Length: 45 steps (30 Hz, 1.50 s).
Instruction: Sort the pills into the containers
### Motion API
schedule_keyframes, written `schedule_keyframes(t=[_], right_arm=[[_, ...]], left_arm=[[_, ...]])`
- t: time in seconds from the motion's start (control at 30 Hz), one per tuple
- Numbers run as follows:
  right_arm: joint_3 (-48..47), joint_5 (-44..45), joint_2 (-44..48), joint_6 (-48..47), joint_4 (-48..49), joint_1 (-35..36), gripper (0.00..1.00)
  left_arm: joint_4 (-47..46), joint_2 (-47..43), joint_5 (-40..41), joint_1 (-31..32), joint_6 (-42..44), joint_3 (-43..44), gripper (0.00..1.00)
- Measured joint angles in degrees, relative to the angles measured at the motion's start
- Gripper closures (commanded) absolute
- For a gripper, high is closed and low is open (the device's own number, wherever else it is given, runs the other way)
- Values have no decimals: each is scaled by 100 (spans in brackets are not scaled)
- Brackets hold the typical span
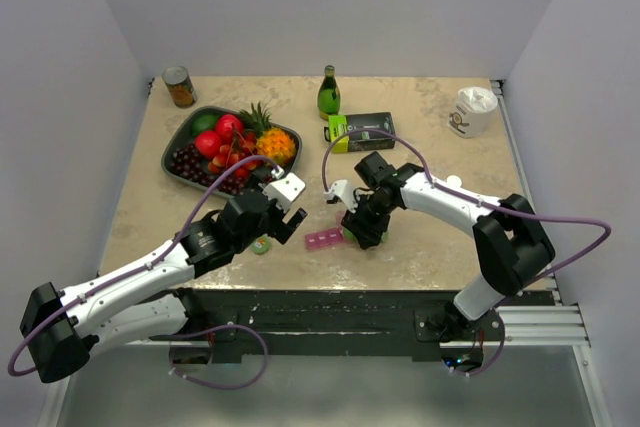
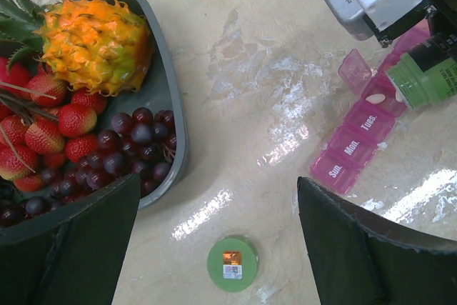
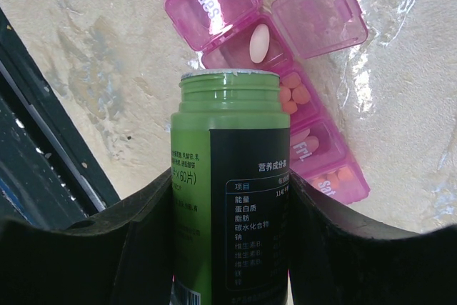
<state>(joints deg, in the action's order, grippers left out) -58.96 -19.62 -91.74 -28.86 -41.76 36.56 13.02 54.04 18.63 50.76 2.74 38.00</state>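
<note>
Fingers (image 3: 114,248) of the right gripper (image 3: 232,201) are clamping the green bottle (image 3: 228,126), aiming its uncapped mouth ahead of them into the pill organiser's (image 3: 211,1) open compartment (image 3: 234,58).

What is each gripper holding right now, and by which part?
The right gripper grips the green bottle by its labelled body, below the neck. The left gripper is open and empty.

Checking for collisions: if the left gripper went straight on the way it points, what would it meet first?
Most likely the bare table ahead, in line between the fingers of the open left gripper. Depth is unclear, so it might meet the green-and-black box beyond it.
</note>
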Motion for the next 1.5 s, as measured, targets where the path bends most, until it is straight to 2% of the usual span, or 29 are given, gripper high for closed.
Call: schedule_keyframes(t=[1.5], right_arm=[[-210, 264, -87, 192, -155, 68, 100]], left_arm=[[2, 0, -11, 0, 2, 0, 5]])
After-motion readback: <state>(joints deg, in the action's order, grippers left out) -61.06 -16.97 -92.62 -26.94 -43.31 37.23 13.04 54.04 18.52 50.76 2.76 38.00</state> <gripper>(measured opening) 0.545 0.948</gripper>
